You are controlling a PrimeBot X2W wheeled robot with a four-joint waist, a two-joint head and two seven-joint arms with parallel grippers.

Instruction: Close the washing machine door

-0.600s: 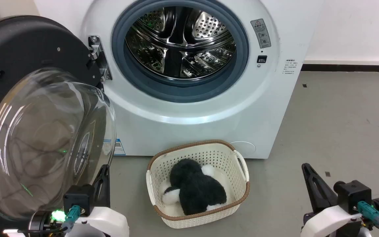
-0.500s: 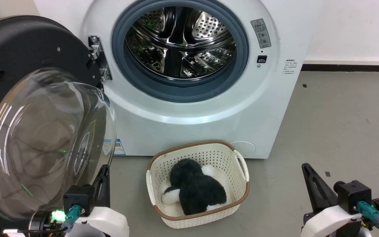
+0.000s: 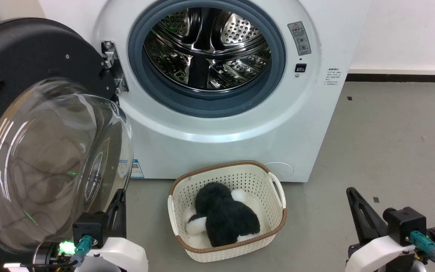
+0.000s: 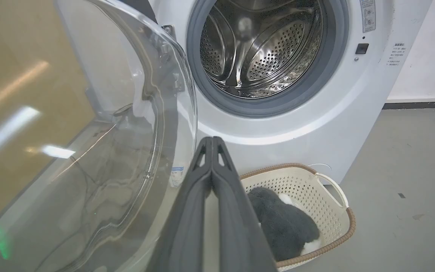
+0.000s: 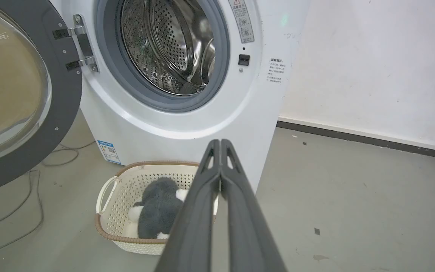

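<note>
The white washing machine (image 3: 217,147) stands ahead, its steel drum (image 3: 206,49) exposed inside the grey gasket. Its door (image 3: 32,53) hangs wide open on the left hinge, a black disc with a clear glass bowl (image 3: 51,162) bulging toward me. In the left wrist view the glass bowl (image 4: 89,151) is close on the left. My left gripper (image 3: 119,194) sits low beside the bowl's lower right edge, shut and empty, as the left wrist view confirms (image 4: 212,139). My right gripper (image 3: 350,190) is low at the right over the floor, shut on nothing (image 5: 220,141).
A cream perforated basket (image 3: 274,185) holding a black and white plush toy (image 3: 225,219) sits on the grey floor against the machine's front. Cables (image 5: 32,196) lie on the floor under the open door. A white wall (image 5: 372,68) runs to the right.
</note>
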